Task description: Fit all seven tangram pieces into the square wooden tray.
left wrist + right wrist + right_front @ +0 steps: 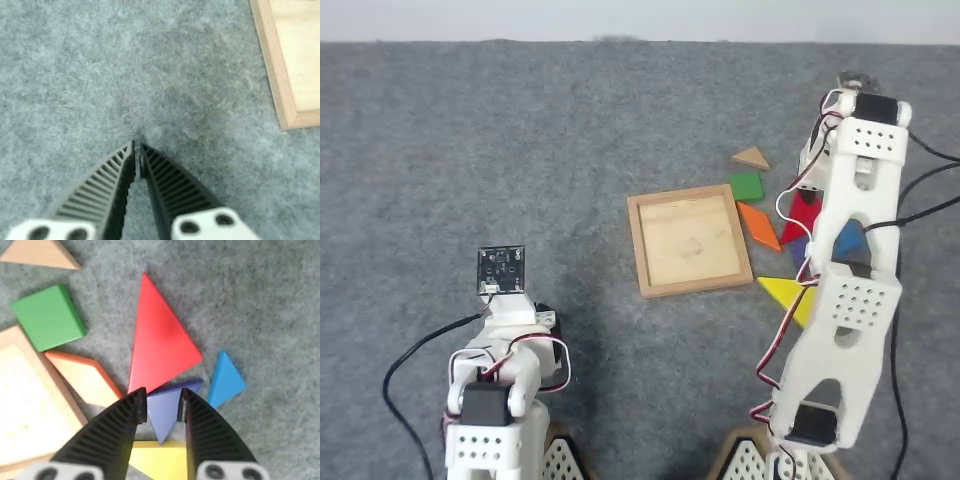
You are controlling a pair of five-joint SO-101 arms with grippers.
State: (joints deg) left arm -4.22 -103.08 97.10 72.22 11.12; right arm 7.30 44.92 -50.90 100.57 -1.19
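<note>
The square wooden tray (642, 250) lies mid-table with nothing in it; its corner (280, 80) is in the left wrist view too. All pieces lie on the mat by its right side: tan triangle (42, 254), green square (48, 316), orange parallelogram (82, 377), red triangle (159, 340), blue triangle (225, 380), purple triangle (164, 412) and yellow triangle (160, 455). My right gripper (162, 401) is open just above the purple triangle, one finger on each side. My left gripper (136, 146) is shut on nothing, over bare mat left of the tray.
The right arm (850, 300) stretches over the pieces and hides part of them from above. The left arm (505, 340) sits at the front left. Grey felt covers the table, with wide room left of and behind the tray.
</note>
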